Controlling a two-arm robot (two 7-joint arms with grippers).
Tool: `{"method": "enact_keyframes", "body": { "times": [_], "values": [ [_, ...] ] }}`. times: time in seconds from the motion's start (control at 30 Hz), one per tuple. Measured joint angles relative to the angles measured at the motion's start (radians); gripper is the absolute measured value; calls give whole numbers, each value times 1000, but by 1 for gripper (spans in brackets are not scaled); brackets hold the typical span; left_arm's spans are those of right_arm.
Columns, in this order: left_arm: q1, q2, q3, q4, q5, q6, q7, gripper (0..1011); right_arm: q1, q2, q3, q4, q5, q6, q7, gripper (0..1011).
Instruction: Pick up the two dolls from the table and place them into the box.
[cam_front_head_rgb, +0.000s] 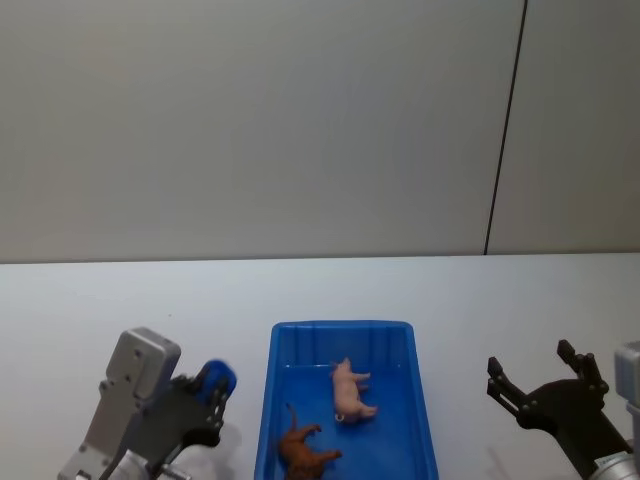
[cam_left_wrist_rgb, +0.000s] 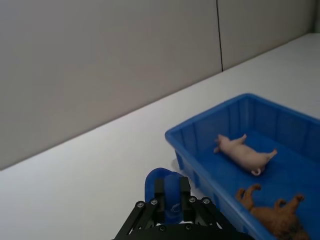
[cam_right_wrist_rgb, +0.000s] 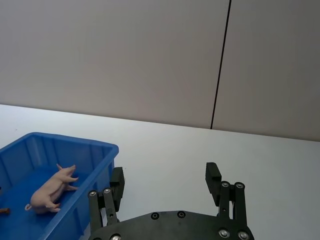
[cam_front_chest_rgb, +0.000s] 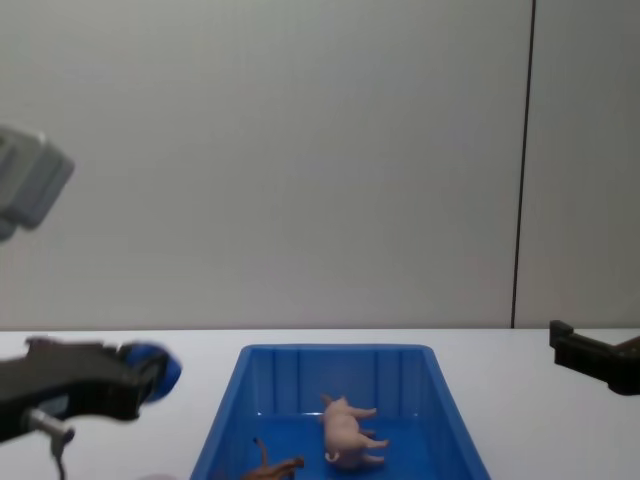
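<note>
The left end effector hovers above the white surface, its fingers closed around a rounded blue object. Just to its right sits the blue box, between the two arms. Inside, nearer this end effector, the reddish-brown animal figurine lies on its side. Beyond it, toward the far wall, the pale pink pig also lies on its side, apart from its neighbour. Both figurines are already in the box, but the blue object is still held outside it, so the placing isn't done.

Judging by their look, both figurines are light, stiff moulded plastic, smooth and likely a little slippery. The pig's plump body offers the surest hold across its flanks. The brown animal is slender, so a pinch across the torso beats taking it by its thin legs, which could twist out.

Well to the right of the box, the right end effector hangs over bare surface with its fingers spread and nothing between them
</note>
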Motion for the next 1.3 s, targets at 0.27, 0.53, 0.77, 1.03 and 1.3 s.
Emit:
{"method": "enact_keyframes", "body": {
  "times": [0.27, 0.53, 0.77, 1.03, 1.3],
  "values": [
    [-33, -19, -1, -13, 16, -61, -75, 126, 0, 0, 0, 0, 0, 0, 0, 1001],
    [-81, -58, 7, -5, 19, -115, -176, 128, 0, 0, 0, 0, 0, 0, 0, 1001],
    [-128, -104, 23, 20, 12, -141, -266, 327, 0, 0, 0, 0, 0, 0, 0, 1001],
    [-174, -152, 42, 51, -1, -155, -345, 600, 0, 0, 0, 0, 0, 0, 0, 1001],
    [-203, -182, 53, 70, -9, -162, -393, 848, 0, 0, 0, 0, 0, 0, 0, 1001]
  ]
}}
